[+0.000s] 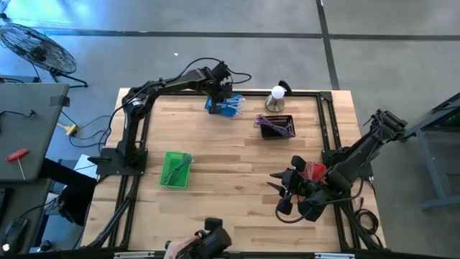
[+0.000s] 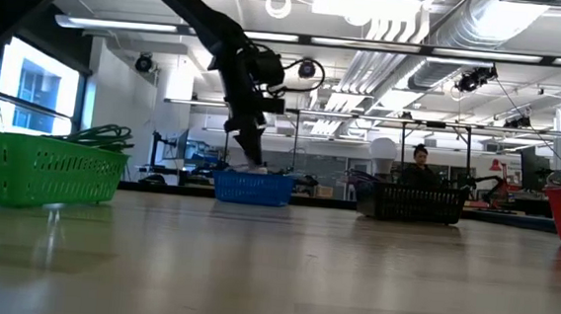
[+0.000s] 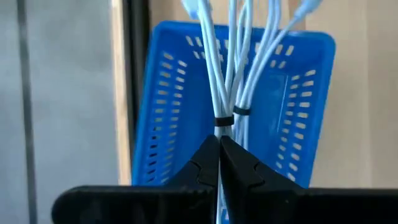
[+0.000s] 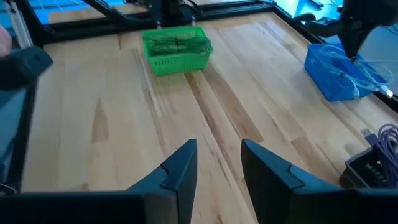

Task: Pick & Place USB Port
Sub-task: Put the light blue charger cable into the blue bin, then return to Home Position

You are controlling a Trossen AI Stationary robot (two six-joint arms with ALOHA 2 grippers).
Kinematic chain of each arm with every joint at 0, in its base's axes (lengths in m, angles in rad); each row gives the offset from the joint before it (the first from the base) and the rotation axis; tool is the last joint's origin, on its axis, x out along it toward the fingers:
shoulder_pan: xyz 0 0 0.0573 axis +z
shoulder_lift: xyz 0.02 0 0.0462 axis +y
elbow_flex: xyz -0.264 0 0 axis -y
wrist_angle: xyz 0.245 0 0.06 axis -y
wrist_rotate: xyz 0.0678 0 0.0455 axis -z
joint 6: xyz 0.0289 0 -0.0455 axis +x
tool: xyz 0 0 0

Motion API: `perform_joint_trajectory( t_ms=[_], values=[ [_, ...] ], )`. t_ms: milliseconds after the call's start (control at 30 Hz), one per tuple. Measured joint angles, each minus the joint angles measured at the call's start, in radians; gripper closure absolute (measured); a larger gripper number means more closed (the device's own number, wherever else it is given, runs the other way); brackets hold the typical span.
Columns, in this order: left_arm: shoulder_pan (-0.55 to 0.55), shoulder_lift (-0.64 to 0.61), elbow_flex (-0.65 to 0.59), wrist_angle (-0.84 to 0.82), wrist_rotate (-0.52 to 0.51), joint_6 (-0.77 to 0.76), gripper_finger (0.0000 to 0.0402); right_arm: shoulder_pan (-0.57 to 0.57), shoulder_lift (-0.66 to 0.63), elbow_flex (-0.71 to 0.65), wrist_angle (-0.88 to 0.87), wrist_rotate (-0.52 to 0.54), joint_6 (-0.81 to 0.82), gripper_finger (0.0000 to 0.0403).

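A bundle of pale blue USB cables (image 3: 231, 74), bound by black ties, lies in and over the blue basket (image 1: 223, 107) at the table's far edge. My left gripper (image 3: 219, 157) stands over that basket (image 3: 174, 93) and is shut on the bundle. In the low view it (image 2: 251, 158) sits just above the basket (image 2: 252, 187). My right gripper (image 4: 217, 163) is open and touches nothing; it waits near the table's right edge beside the red basket (image 1: 314, 170). My left gripper pinches the cable bundle between its two fingertips (image 3: 239, 167), just behind the black ties (image 3: 225, 119). It comes from above, pointing down into the blue basket. The cables run on past the fingertips and fan out over the basket's floor and rim.
A green basket (image 1: 176, 169) with green cables stands left of centre. A black basket (image 1: 277, 126) with purple cables and a white lamp-like object (image 1: 277, 95) stand at the far edge. Bare wood lies in the table's middle (image 1: 237, 169). A person (image 2: 419, 169) sits beyond the table.
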Motion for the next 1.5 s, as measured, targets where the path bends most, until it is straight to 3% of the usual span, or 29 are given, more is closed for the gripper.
perform_joint_trajectory(
  t_ms=[333,900,1067,1367,1500],
  values=[
    [0.013,0.027,-0.001,-0.016,0.035,-0.042,0.0401,-0.036,0.000,-0.097,0.104,-0.050,-0.011,0.0286],
    [0.023,0.083,-0.001,-0.033,0.025,-0.141,0.0387,-0.048,0.000,-0.107,0.121,-0.088,-0.018,0.0286],
    [0.023,0.081,-0.001,-0.036,-0.058,-0.234,0.0352,-0.048,0.000,-0.107,0.121,-0.086,-0.019,0.0286],
    [-0.006,0.054,0.000,-0.074,-0.088,-0.282,0.0249,-0.048,0.000,-0.107,0.121,-0.092,-0.019,0.0286],
    [-0.056,0.002,0.000,-0.127,-0.237,-0.274,0.0217,-0.048,0.000,-0.107,0.128,-0.095,-0.042,0.0286]
  ],
)
